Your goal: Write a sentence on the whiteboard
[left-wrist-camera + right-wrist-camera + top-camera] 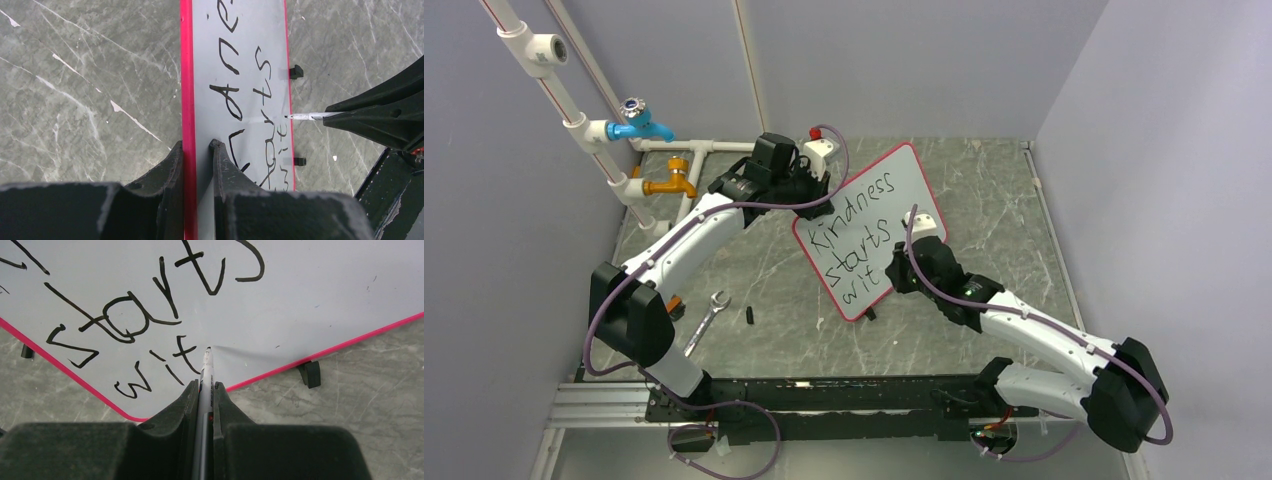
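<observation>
Gripping whiteboard (907, 180) at its 10 o'clock edge in top view with left gripper (197, 146), jaws pinched shut across red rim. Sitting mid-table on small black feet (311, 374); cannot tell how steeply tilted. Clamping marker (205, 371) in right gripper (205, 386), fingers closed on barrel, coming in from board's 5 o'clock. Tip sitting just past the "t", touching or barely off the surface, cannot tell which.

Reading sentence (856, 235) as "Kindness / starts / wit"; judging "h" and "you" not yet written.

Doing the "h" well: starting the tall stroke toward 12 o'clock in right wrist view, stopping short of "starts" above, pressing lightly so the held board is not sliding in the left jaws. Running the baseline toward 2 o'clock, parallel to the rim.

Room: only a narrow white strip between baseline and red rim at 5 o'clock of tip, widening toward 2 o'clock; rounded corner close at 7 o'clock. Wrench (706, 320) and a small black piece (750, 315) lying at board's 8 o'clock, well apart. Taps (642, 126) sitting at 10 o'clock behind left arm.
</observation>
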Controlling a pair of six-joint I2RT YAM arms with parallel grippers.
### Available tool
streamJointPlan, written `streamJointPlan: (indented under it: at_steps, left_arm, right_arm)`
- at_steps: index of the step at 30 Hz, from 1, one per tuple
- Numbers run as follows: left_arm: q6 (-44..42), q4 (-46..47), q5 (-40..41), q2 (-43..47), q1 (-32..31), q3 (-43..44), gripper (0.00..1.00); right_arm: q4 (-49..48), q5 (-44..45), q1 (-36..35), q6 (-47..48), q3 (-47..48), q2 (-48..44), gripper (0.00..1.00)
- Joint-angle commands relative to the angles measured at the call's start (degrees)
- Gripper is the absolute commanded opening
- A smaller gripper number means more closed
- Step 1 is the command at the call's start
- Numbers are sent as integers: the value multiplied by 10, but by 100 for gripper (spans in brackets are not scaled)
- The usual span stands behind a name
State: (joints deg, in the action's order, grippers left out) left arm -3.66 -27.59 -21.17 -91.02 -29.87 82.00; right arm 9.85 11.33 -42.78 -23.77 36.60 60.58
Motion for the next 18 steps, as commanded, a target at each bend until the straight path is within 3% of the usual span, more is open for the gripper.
streamJointPlan:
  at_steps: [1,18]
  left_arm:
    - [-82,-75,76,-19,-7,-13,0]
    - [-82,-75,75,-18,-7,-12,0]
  right_arm:
    - [-2,20,1,11,29,-19,0]
    - [-39,-6,33,20,63,32,0]
